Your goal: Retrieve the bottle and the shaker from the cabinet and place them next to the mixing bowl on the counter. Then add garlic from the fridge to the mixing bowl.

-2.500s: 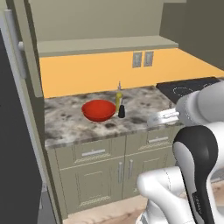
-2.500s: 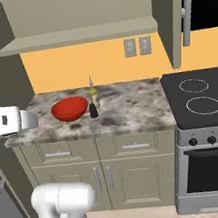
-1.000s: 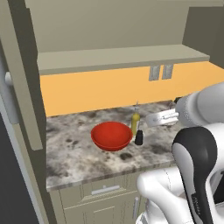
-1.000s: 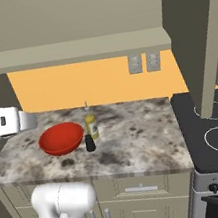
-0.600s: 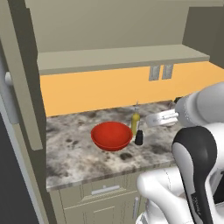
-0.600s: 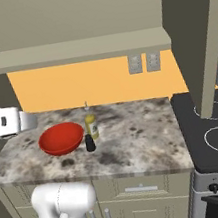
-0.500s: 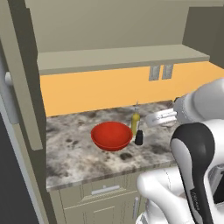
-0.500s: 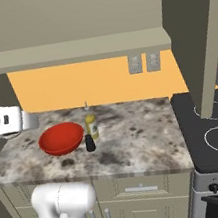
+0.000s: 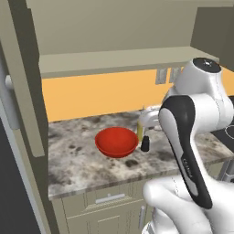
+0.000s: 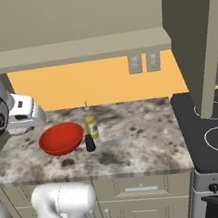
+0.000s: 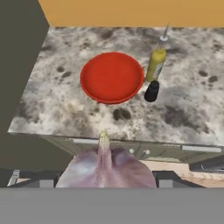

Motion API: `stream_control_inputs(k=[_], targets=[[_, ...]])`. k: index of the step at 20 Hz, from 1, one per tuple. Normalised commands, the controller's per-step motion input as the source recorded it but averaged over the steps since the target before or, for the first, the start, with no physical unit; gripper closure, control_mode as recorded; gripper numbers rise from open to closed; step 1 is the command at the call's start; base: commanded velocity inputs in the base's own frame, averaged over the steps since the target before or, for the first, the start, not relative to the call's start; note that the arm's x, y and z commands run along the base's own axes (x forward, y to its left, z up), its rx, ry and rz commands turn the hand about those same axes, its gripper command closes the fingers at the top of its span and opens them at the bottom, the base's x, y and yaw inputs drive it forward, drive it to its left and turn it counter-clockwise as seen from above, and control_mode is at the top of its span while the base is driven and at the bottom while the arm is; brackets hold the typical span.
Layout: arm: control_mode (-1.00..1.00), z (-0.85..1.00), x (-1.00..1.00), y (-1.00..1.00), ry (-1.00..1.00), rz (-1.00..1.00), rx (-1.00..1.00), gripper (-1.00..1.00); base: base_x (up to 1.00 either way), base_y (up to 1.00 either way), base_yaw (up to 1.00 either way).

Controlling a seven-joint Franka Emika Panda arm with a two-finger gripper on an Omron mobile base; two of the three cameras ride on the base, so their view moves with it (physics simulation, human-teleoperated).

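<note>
Between tool tips: whitish garlic bulb, gripped, stem toward glossy red mixing bowl. Yellow bottle, black shaker already beside bowl on speckled counter.

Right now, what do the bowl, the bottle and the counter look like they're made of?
The bowl looks like glossy red plastic or glazed ceramic: an even colour with a soft sheen. The bottle seems to be clear plastic or glass, with yellow liquid showing through and a thin clear neck. The counter looks like polished stone, marble or granite, judging by its grey, white and brown speckles; it could also be laminate.
</note>
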Motion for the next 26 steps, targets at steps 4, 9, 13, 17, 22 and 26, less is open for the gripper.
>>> stream_control_inputs(k=[4, 9, 13, 17, 22, 26], targets=[[-1.0, -0.86, 0.34, 0.01, 0.0, -0.01, 0.0, 1.0, 0.0, 0.0, 0.0], [-1.0, -0.85, 0.5, 0.01, 0.0, -0.03, 0.0, 1.0, 0.0, 0.0, 0.0], [-1.0, -0.54, 0.54, 0.05, 0.0, -0.03, 0.0, 1.0, 0.0, 0.0, 0.0], [-1.0, -0.04, 0.2, 0.39, -0.02, -0.02, 0.0, 1.0, 0.0, 0.0, 0.0], [-1.0, 0.0, 0.13, 0.11, 0.0, -0.1, 0.0, 1.0, 0.0, 0.0, 0.0], [-1.0, 0.0, 0.2, 0.0, 0.0, -0.15, 0.0, 1.0, 0.0, 0.0, 0.0]])
